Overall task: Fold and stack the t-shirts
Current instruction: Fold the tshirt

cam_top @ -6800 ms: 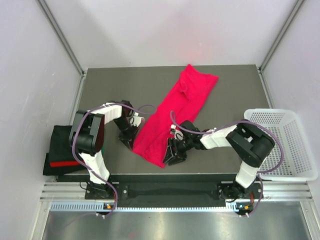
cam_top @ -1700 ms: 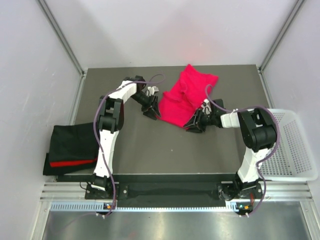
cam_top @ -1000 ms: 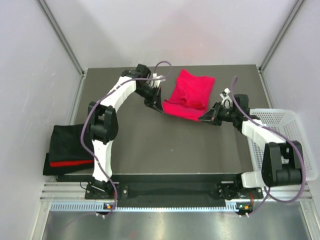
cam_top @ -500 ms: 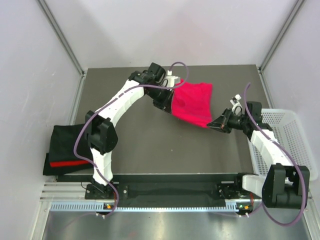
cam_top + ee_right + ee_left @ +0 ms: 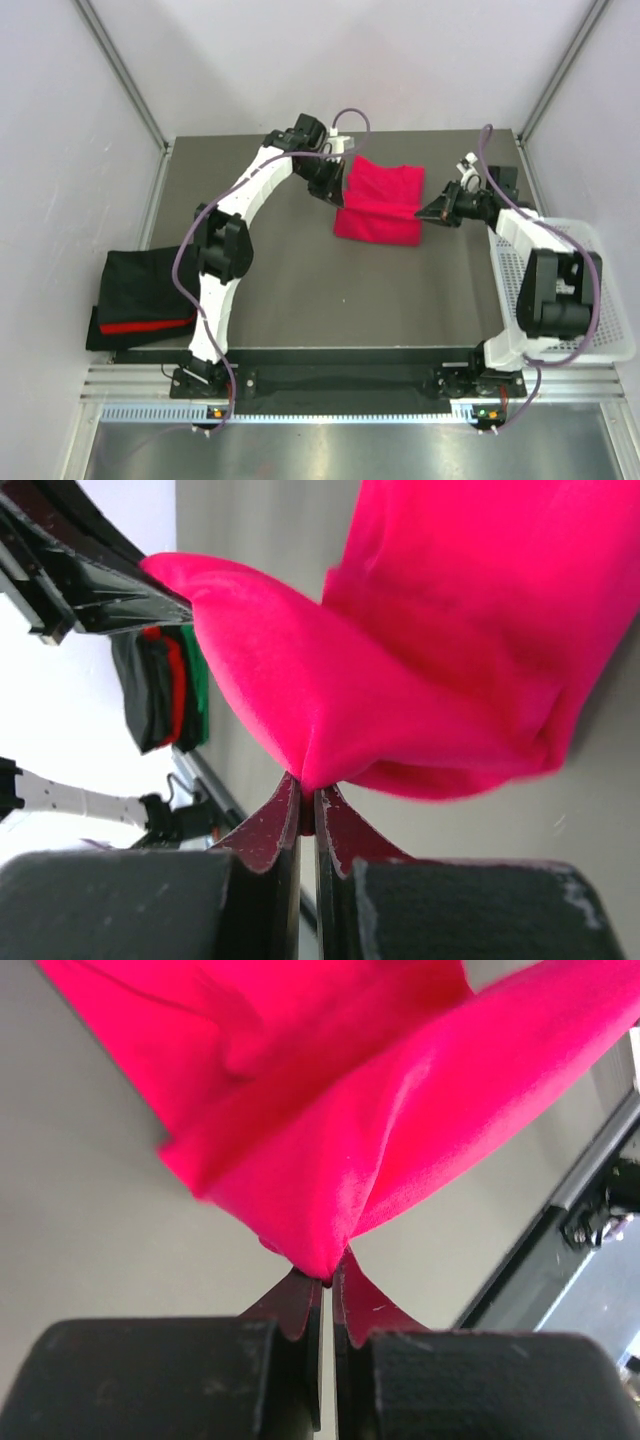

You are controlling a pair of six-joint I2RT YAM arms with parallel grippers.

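The magenta-red t-shirt point(image 5: 380, 203) is being folded at the far middle of the table point(image 5: 300, 290). My left gripper point(image 5: 336, 190) is shut on its left edge; in the left wrist view the cloth point(image 5: 340, 1130) is pinched at my gripper point(image 5: 328, 1278). My right gripper point(image 5: 424, 212) is shut on the shirt's right edge; the right wrist view shows the cloth point(image 5: 450, 640) bunched at my gripper point(image 5: 308, 798). The pile of folded black, red and green shirts point(image 5: 140, 298) sits off the table's left edge, and also shows in the right wrist view point(image 5: 165, 685).
A white mesh basket point(image 5: 580, 290) stands at the right of the table, beside the right arm. Grey walls and metal frame posts enclose the table at the back and sides.
Both grippers carried the shirt's near end up from the table's front to the far side, folding the long strip over itself. In the last half second the lifted cloth stayed held above the table.
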